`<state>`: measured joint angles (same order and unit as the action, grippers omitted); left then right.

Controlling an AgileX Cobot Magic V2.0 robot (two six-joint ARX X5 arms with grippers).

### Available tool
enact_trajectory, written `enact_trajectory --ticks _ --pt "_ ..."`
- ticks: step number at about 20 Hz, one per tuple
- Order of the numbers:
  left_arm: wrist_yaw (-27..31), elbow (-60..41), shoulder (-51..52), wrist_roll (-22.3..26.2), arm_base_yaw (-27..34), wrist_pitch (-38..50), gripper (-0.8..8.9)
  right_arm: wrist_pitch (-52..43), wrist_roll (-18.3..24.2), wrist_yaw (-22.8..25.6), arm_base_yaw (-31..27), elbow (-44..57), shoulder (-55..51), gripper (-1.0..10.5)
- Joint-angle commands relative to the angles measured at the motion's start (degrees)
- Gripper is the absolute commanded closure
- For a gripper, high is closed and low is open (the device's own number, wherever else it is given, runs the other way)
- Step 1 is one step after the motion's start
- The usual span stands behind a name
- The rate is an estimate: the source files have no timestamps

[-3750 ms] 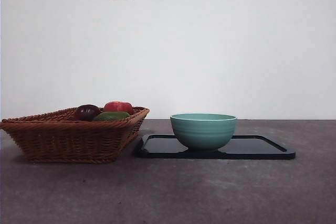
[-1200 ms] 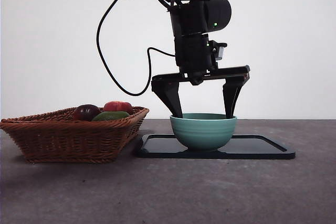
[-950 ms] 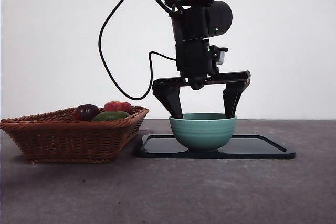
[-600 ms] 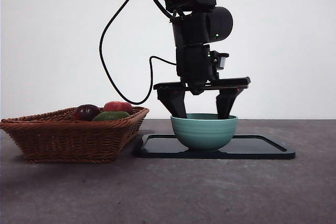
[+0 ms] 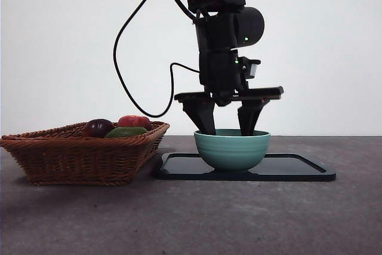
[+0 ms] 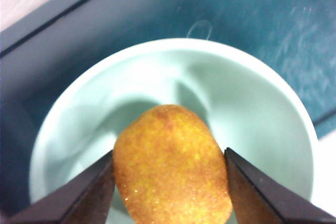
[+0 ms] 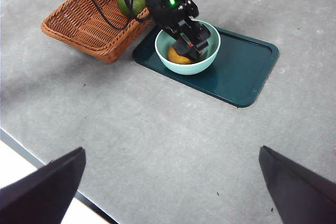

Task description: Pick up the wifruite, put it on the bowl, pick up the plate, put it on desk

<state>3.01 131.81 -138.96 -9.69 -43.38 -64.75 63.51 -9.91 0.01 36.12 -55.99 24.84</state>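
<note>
Gripping pebbly oval wifruite [image 6: 170, 169], left gripper [image 6: 169, 182], smooth round bowl [image 6: 252, 108]

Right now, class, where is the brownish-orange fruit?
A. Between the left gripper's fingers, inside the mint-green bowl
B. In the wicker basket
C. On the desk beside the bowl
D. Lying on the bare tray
A: the left wrist view shows the wifruite pinched between the left gripper fingers, down inside the bowl.
</note>
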Motion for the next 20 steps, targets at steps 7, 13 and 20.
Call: enact_trajectory --ticks 7,13,20 --pt "0.0 18.4 -1.2 1.1 -0.1 -12.9 5.69 -0.4 -0.6 0.0 0.5 -0.6 0.1 3.9" --pt "0.0 20.0 5.5 1.3 1.1 -18.0 5.69 -0.4 -0.6 0.0 0.5 -0.6 0.1 3.9" --pt "0.0 15.7 14.1 1.3 3.6 -18.7 5.69 -0.4 -0.6 0.0 0.5 -0.6 0.1 3.9"
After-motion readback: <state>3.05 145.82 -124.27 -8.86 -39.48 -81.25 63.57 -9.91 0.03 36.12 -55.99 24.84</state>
